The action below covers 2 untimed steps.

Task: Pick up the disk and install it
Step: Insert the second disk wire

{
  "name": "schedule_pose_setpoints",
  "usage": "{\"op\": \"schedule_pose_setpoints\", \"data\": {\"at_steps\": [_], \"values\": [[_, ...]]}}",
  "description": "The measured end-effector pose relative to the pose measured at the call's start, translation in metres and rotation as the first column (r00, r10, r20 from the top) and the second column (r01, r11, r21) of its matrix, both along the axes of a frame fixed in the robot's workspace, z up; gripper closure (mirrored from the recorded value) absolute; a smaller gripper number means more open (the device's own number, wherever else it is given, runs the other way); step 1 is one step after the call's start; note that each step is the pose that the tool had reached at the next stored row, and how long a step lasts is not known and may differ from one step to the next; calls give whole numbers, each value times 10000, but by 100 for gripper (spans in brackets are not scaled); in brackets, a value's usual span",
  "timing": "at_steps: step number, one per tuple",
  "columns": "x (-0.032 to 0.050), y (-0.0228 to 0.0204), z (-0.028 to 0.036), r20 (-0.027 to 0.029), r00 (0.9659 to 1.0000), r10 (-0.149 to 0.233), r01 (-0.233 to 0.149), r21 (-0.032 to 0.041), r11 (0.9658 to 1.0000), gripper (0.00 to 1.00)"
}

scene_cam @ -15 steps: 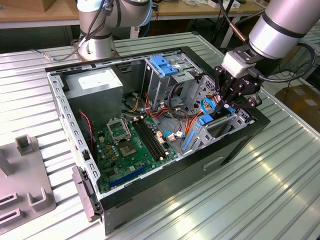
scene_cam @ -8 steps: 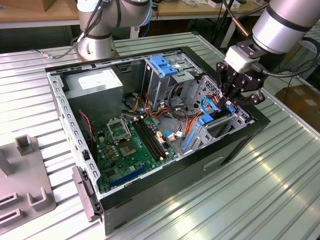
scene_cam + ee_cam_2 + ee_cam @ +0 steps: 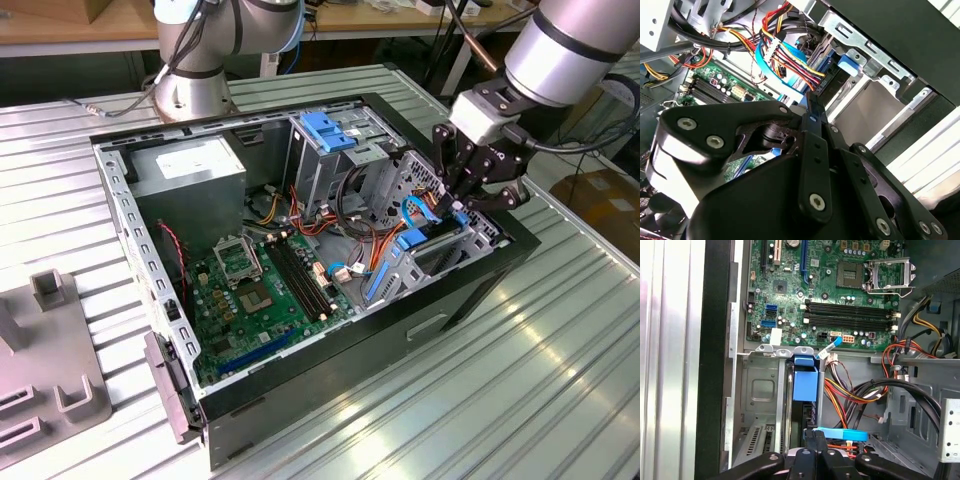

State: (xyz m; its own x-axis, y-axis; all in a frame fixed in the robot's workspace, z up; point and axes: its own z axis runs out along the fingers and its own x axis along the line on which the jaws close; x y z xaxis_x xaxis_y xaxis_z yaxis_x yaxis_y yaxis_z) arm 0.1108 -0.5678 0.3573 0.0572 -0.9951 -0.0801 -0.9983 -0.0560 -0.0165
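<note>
Fingertips of the gripper (image 3: 462, 208) in the exterior view reach down into the drive cage (image 3: 440, 250) at one end of the open computer case (image 3: 300, 370); the disk (image 3: 412, 240) sits directly beneath them, on edge in its bay with blue rails showing, so the tool appears placed to press it home rather than carry it; the motherboard (image 3: 260, 290) and the power supply (image 3: 190, 170) lie well away from the tool, untouched. In the second wrist view the gripper's own black linkage covers much of the scene; beyond the fingertip a bundle of coloured cables (image 3: 785, 60) crosses close by, and where the tip meets the bay is hard to make out. In the first wrist view the two fingers are drawn narrow, almost together, with nothing visible between them; the disk's blue rail (image 3: 805, 385) stands just ahead of the tips, inside the cage; a flat blue cable (image 3: 840, 434) lies right beside them; the drive's body is mostly hidden by the cage walls, so how deep it is seated cannot be judged.
</note>
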Motion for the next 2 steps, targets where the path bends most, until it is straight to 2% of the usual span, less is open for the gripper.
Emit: {"op": "schedule_pose_setpoints", "data": {"at_steps": [2], "values": [[0, 0, 1, 0, 10000, 0, 0, 0, 10000, 90]]}}
